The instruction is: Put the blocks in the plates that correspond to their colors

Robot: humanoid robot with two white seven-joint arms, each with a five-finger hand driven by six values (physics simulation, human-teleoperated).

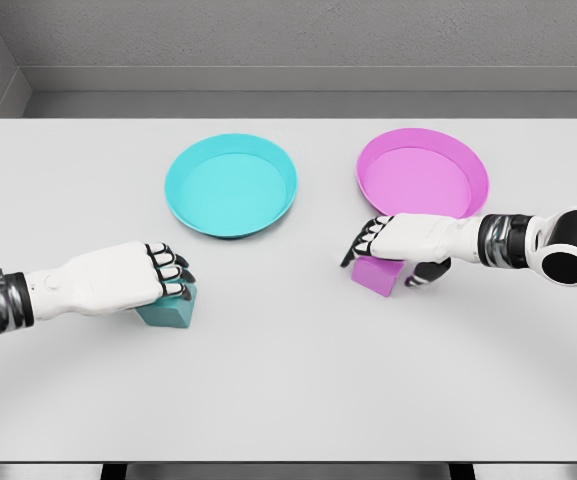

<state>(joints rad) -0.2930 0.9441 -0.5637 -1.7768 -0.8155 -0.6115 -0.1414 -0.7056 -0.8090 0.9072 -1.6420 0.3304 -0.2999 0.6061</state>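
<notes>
Teal block (171,312) under left hand (118,278), fingers (168,268) curled over it, pink block (380,275) on the bench (288,400) gripped by right hand (408,240), teal plate (230,185), pink plate (423,175) behind

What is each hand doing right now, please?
Left hand: closed on the teal block.
Right hand: closed on the pink block.

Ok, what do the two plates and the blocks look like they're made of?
Cyan plate and pink plate: probably smooth plastic, going by the uniform colour, soft sheen and thin raised rims. Teal block and purple block: flat matte faces with crisp edges, so plastic or painted wood; a simulator render leaves that open. Both blocks are partly hidden under the hands.
</notes>
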